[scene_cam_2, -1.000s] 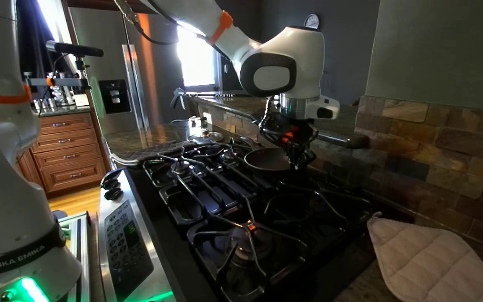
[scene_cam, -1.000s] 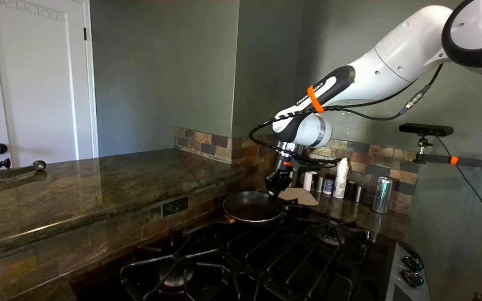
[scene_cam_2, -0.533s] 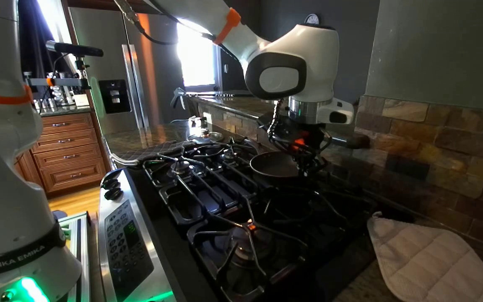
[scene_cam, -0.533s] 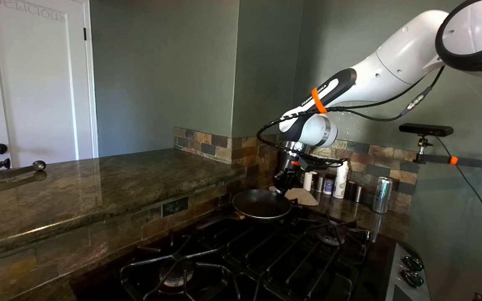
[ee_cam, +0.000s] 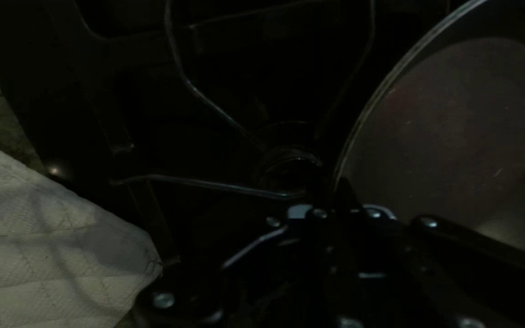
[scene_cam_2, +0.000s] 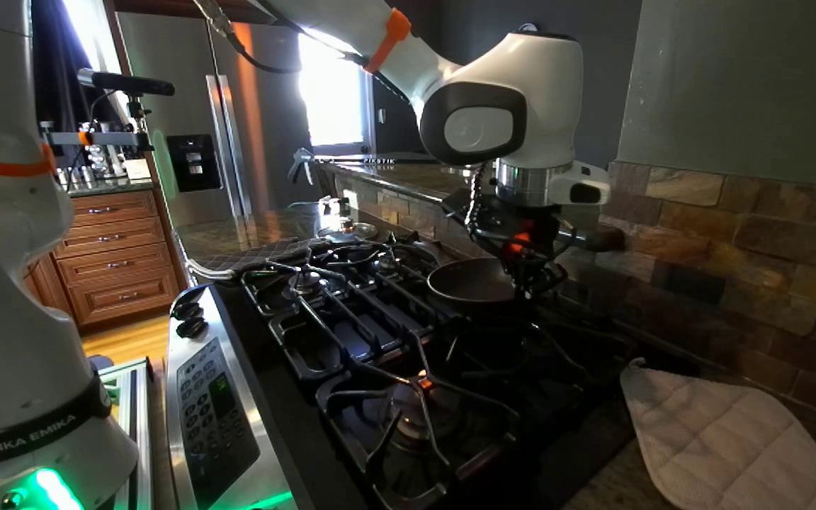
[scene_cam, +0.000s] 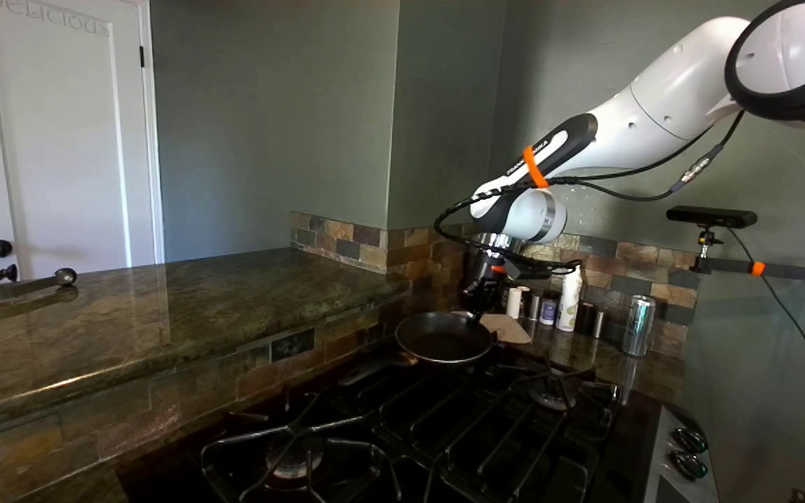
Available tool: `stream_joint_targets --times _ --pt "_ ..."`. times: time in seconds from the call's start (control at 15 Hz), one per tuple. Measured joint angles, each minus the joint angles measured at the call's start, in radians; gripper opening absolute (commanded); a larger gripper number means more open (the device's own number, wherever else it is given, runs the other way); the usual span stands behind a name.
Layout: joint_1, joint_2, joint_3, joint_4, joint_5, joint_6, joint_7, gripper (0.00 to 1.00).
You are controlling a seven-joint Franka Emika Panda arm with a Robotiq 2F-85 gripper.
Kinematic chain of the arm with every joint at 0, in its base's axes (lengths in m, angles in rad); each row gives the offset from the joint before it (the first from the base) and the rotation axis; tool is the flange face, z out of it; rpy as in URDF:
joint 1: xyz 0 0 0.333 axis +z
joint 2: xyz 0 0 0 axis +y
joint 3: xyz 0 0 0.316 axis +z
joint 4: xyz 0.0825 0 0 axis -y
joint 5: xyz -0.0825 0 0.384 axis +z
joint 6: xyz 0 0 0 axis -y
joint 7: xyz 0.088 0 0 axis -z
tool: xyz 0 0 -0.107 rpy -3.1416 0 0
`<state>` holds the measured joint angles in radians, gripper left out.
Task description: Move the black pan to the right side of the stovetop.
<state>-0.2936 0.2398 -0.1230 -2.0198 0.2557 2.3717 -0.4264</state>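
Note:
The black pan [scene_cam: 444, 339] is over the rear part of the stovetop [scene_cam: 629, 419], beside the tiled backsplash. It also shows in an exterior view [scene_cam_2: 470, 280] and at the right of the wrist view [ee_cam: 454, 136]. Its handle [scene_cam: 378, 367] points away from my gripper, its end lower than the gripped side. My gripper [scene_cam: 474, 316] is shut on the pan's rim, one finger inside and one outside, as the wrist view [ee_cam: 335, 193] shows. In an exterior view the gripper [scene_cam_2: 527, 289] hides part of the rim. I cannot tell if the pan touches the grates.
A pale quilted pot holder [scene_cam_2: 734, 439] lies on the counter past the stovetop's end, also in the wrist view [ee_cam: 53, 255]. Several canisters and a white bottle [scene_cam: 569, 300] stand by the wall. A raised stone ledge [scene_cam: 235, 293] runs behind the stovetop.
The gripper and pan have moved together to the right in both exterior views, towards the pot holder end. The gripped side of the pan has stayed at about the same height. The grip on the rim stays.

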Motion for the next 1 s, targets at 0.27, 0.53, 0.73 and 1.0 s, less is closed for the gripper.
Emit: stream_joint_targets --times 0.27,0.53,0.73,1.0 --pt "-0.032 0.020 -0.003 0.026 0.015 -0.001 -0.056 0.02" --pt "-0.060 0.057 -0.002 0.068 0.051 -0.026 -0.109 0.02" --pt "-0.084 0.084 -0.002 0.105 0.062 -0.062 -0.132 0.02" --pt "-0.111 0.105 -0.003 0.137 0.064 -0.082 -0.147 0.02"
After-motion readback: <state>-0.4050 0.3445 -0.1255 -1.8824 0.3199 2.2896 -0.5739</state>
